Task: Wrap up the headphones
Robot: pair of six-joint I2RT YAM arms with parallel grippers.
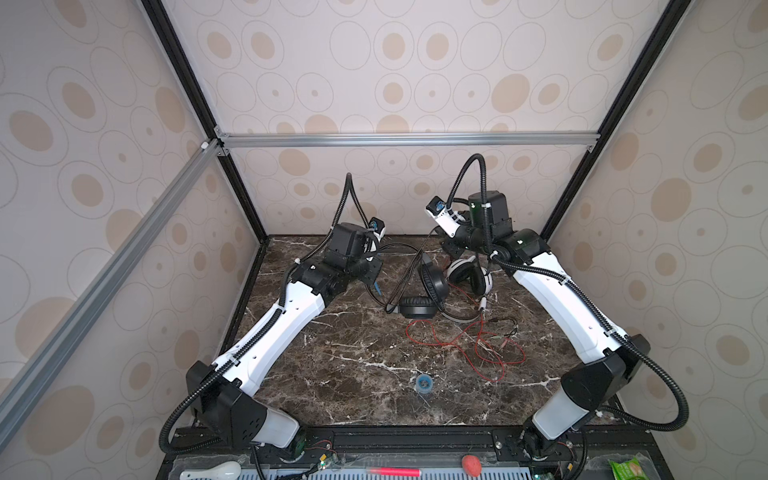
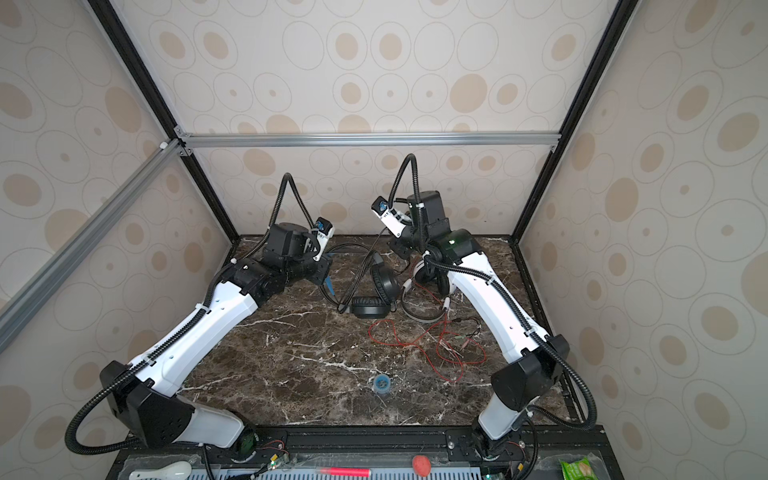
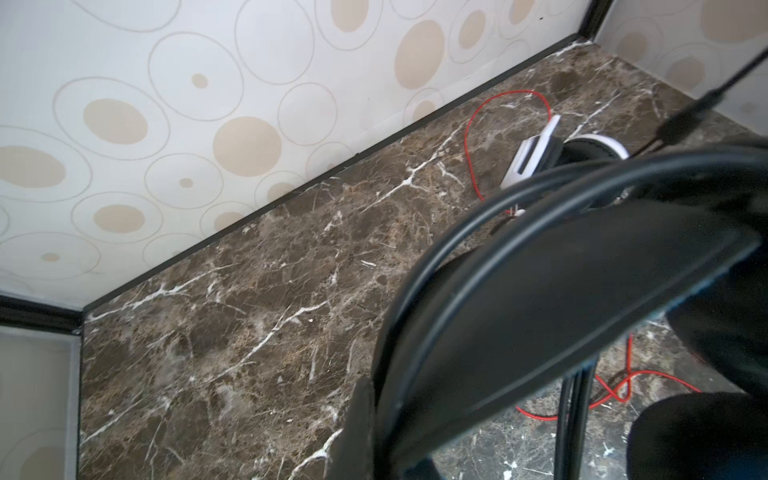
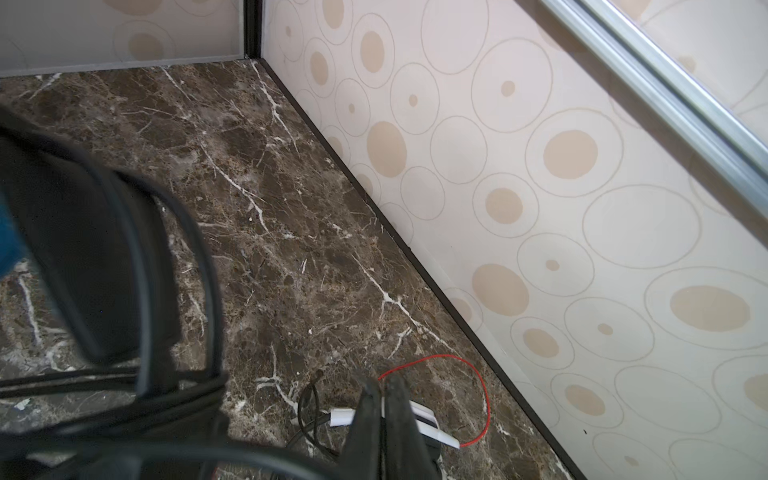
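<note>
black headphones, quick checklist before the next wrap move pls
1. Left gripper shut on the black headphones at the headband: ok.
2. Right gripper shut: ok. Holding a cord: cannot tell.
3. Black cord fully wound: not ok, loose loops hang off the pair.
4. Red cord gathered: not ok, it sprawls over the table.
5. White headphones clear of the black pair: not ok, they sit right beside it.
</note>
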